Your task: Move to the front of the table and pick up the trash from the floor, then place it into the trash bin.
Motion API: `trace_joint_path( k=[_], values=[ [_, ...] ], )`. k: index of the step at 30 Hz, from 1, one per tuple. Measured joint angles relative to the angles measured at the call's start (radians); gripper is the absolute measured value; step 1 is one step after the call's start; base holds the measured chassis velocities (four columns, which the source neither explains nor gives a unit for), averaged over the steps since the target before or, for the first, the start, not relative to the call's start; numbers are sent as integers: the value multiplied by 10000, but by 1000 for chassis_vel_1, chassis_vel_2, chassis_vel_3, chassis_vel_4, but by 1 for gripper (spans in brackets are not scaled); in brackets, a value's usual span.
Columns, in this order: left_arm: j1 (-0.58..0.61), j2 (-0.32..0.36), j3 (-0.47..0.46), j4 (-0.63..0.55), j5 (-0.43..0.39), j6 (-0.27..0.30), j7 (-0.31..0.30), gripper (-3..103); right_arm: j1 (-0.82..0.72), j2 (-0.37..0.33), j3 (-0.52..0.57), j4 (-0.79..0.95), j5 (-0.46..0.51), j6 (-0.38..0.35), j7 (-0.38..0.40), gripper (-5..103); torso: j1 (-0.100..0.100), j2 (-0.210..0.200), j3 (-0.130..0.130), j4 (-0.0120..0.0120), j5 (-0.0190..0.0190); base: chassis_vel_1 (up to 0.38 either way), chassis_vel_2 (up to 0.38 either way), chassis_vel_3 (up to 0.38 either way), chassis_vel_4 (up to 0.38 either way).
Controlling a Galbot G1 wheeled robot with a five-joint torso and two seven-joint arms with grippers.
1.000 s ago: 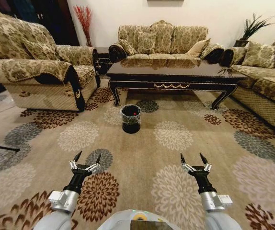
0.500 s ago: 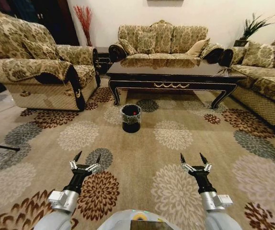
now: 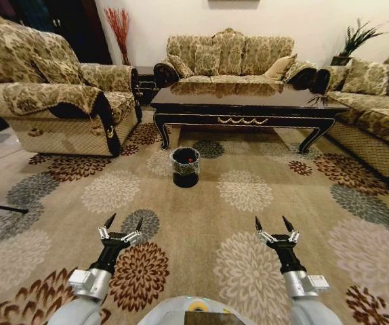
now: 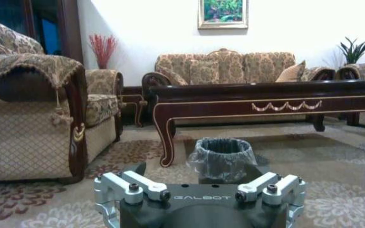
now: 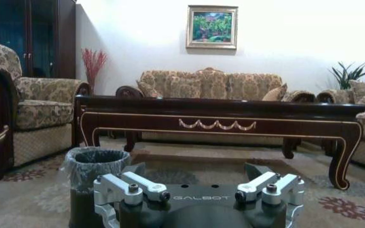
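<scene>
Bin: I face the lined black trash bin (image 3: pixel 185 167) before the coffee table (image 3: pixel 245 108)
Grippers: left gripper (image 3: pixel 123 223) and right gripper (image 3: pixel 274 224) hover, jaws wide, empty
Handling: I expect light litter; pinch mid-body

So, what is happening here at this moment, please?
A wheeled robot faces a living room and handles nothing yet. Its left gripper and right gripper are both open and empty, held low over the floor. Ahead, the trash bin, with its clear liner, stands on the carpet in front of the table, toward the table's left end. Something small and red lies inside the bin. No loose trash can be made out on the carpet.
</scene>
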Motion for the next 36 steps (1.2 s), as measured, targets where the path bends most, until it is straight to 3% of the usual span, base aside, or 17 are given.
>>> trace_joint_path(
  k=[36],
  values=[
    [0, 0, 0, 0, 0, 0, 0, 100, 0, 0, 0, 0, 0, 0, 0, 100, 17, 73, 35, 0, 0, 0, 0, 0, 0]
  ],
)
